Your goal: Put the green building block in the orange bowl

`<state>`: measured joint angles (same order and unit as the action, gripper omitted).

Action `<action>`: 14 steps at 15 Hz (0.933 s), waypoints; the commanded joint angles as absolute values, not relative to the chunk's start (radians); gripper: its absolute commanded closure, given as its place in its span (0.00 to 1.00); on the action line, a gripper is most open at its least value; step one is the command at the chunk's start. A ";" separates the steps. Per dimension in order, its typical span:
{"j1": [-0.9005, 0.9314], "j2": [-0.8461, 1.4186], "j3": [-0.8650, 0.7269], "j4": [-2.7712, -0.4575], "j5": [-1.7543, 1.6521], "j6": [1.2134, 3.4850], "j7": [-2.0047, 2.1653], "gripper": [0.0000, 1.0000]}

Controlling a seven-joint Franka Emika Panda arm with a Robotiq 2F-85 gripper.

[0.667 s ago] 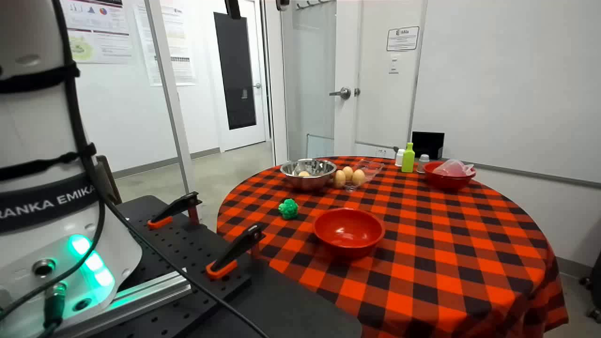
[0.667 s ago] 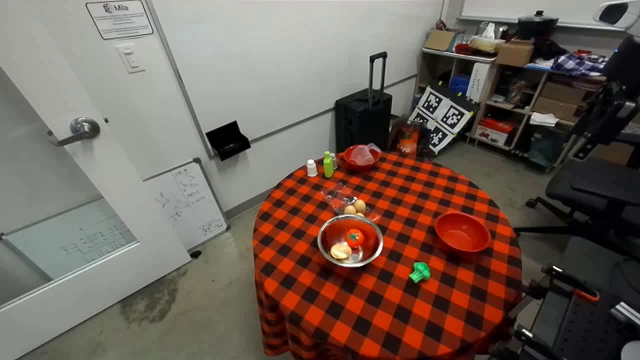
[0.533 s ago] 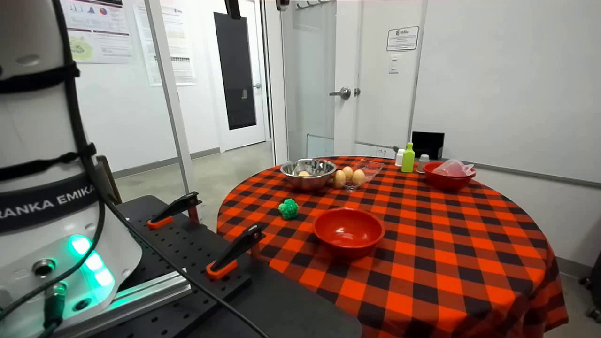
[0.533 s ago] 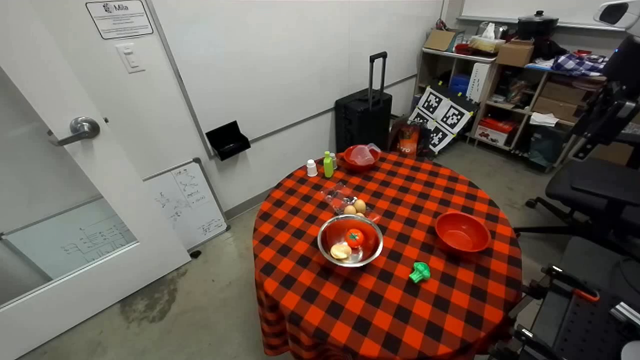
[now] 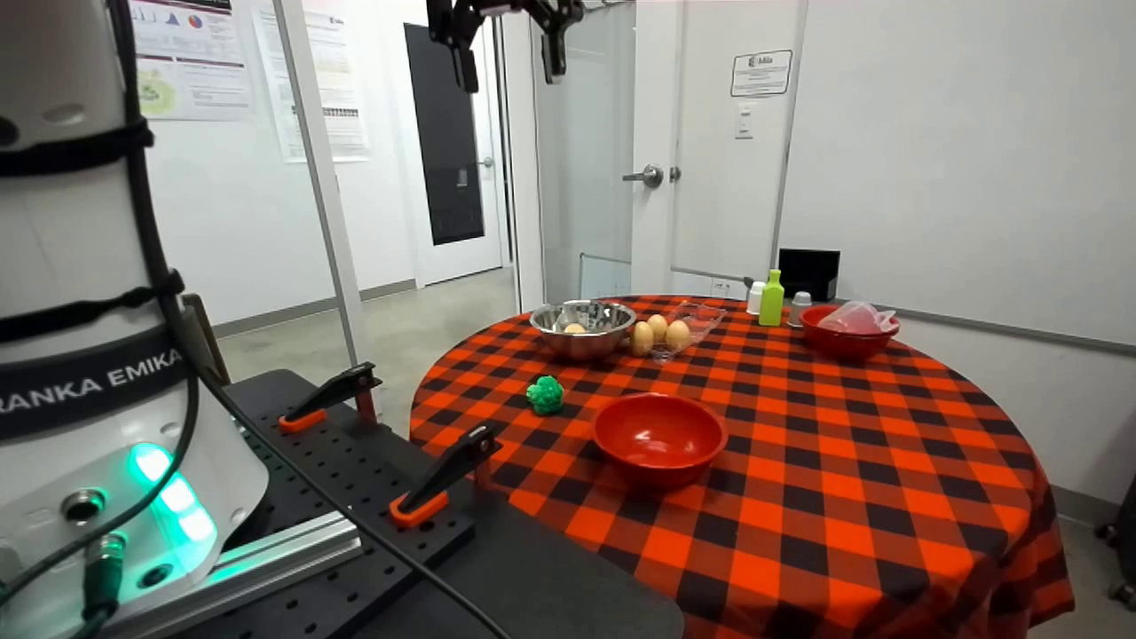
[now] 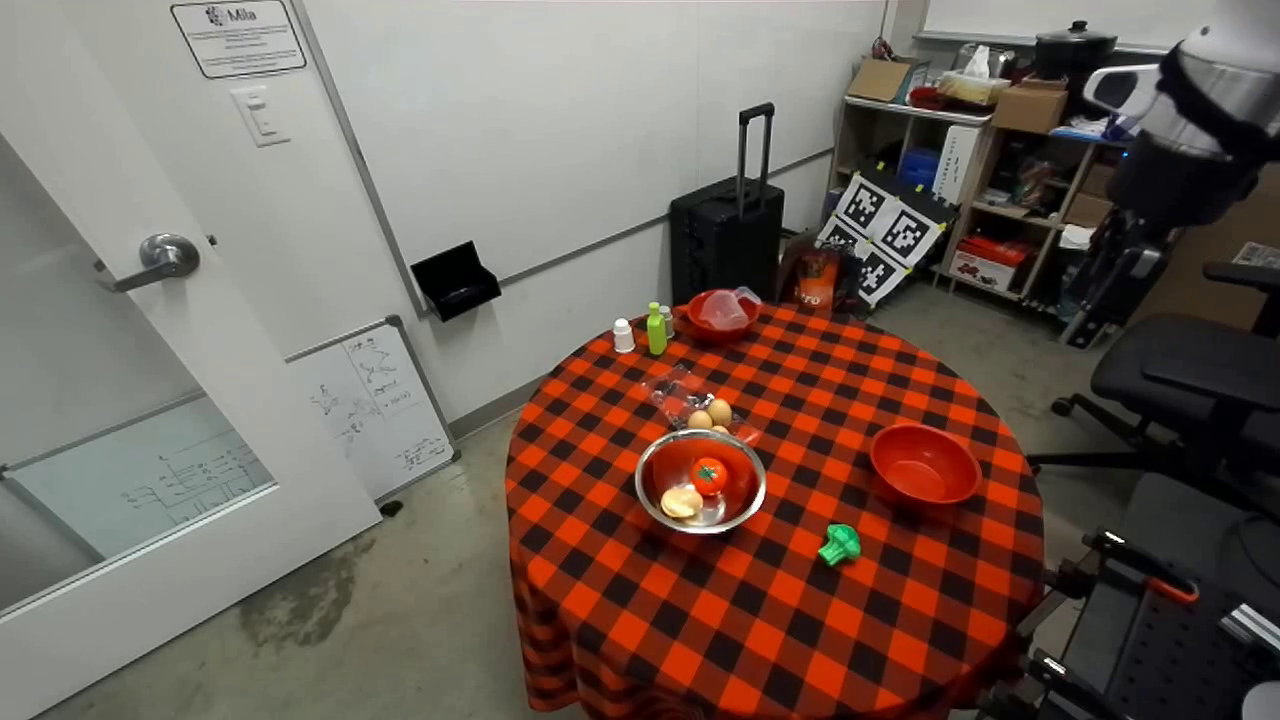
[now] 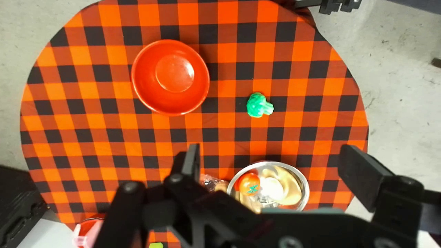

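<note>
The green building block, a small bright green broccoli-shaped piece, lies on the checkered tablecloth in both exterior views (image 5: 545,395) (image 6: 840,545) and in the wrist view (image 7: 257,105). The orange bowl, wide and red-orange, stands empty beside it (image 5: 658,439) (image 6: 925,465), and in the wrist view it is left of the block (image 7: 170,77). My gripper (image 5: 509,74) is open and empty, high above the table. It also shows in an exterior view (image 6: 1082,328) and in the wrist view (image 7: 270,150), where the block appears beyond the fingertips. Nothing of the block is hidden.
A steel bowl (image 5: 581,344) holding a tomato (image 6: 709,476) and a pale piece stands near the block. Several eggs (image 5: 658,334) in clear plastic, a yellow-green bottle (image 5: 771,300) and a smaller red bowl (image 5: 848,344) stand farther off. Clamps (image 5: 448,475) sit at the robot's base plate.
My gripper has come down and farther into view in an exterior view, and the arm has moved inward from the right edge in an exterior view. The block and bowls have not moved.
</note>
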<state>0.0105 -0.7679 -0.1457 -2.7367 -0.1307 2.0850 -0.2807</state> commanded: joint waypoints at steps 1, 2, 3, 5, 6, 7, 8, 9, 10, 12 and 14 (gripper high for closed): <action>0.057 -0.552 -0.133 -2.686 -0.100 2.223 -0.292 0.00; 0.068 -0.499 -0.127 -2.679 -0.090 2.266 -0.290 0.00; 0.079 -0.443 -0.121 -2.669 -0.078 2.308 -0.286 0.00; 0.096 -0.324 -0.105 -2.641 -0.050 2.380 -0.282 0.00; 0.107 -0.262 -0.096 -2.627 -0.030 2.414 -0.284 0.00; 0.113 -0.207 -0.089 -2.610 -0.011 2.439 -0.289 0.00; 0.121 -0.144 -0.077 -2.593 0.013 2.464 -0.287 0.00; 0.125 -0.085 -0.066 -2.571 0.042 2.485 -0.292 0.00; 0.128 -0.028 -0.055 -2.554 0.077 2.512 -0.296 0.00; 0.120 0.086 -0.024 -2.511 0.134 2.553 -0.300 0.00; 0.099 0.186 0.009 -2.464 0.167 2.576 -0.304 0.00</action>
<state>0.1217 0.0191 -0.0301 -2.5608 0.1038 2.5413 -0.2806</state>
